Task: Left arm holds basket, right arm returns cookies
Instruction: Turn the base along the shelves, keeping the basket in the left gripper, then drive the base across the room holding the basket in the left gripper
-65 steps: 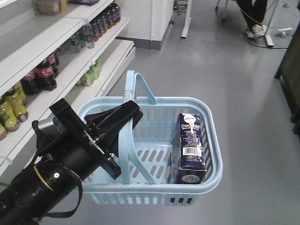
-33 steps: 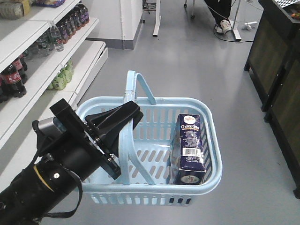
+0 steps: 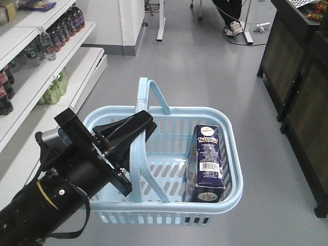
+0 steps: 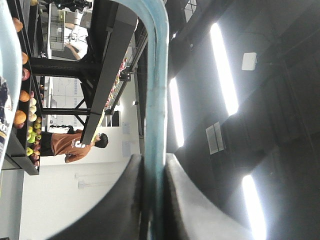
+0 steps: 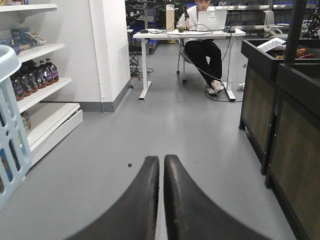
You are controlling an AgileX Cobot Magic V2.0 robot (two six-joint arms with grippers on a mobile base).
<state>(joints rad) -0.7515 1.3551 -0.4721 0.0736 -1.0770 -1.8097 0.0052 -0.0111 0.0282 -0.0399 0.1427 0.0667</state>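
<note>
The light blue basket (image 3: pixel 231 154) hangs above the floor by one hoop handle (image 3: pixel 136 154). My left gripper (image 3: pixel 145 125) is shut on that handle; in the left wrist view the blue handle (image 4: pixel 156 75) runs straight between the closed jaws of the left gripper (image 4: pixel 154 161). The cookies (image 3: pixel 208 159), a dark navy carton with a barcode, stand upright in the basket's right end. The second handle (image 3: pixel 154 95) lies over the far rim. My right gripper (image 5: pixel 161 160) is shut on nothing, low over the grey floor, with the basket's side (image 5: pixel 11 130) at its left.
White shelves with drink bottles (image 3: pixel 31 56) line the left. A dark cabinet (image 3: pixel 302 102) stands on the right. Ahead are a white pillar (image 5: pixel 107 50) and a desk with a seated person (image 5: pixel 202 35). Grey floor (image 5: pixel 175 115) lies between.
The surroundings have slid left in the front view: the bottle shelves drifted out and the dark cabinet came in at right. Basket, carton and left arm keep their places in the view.
</note>
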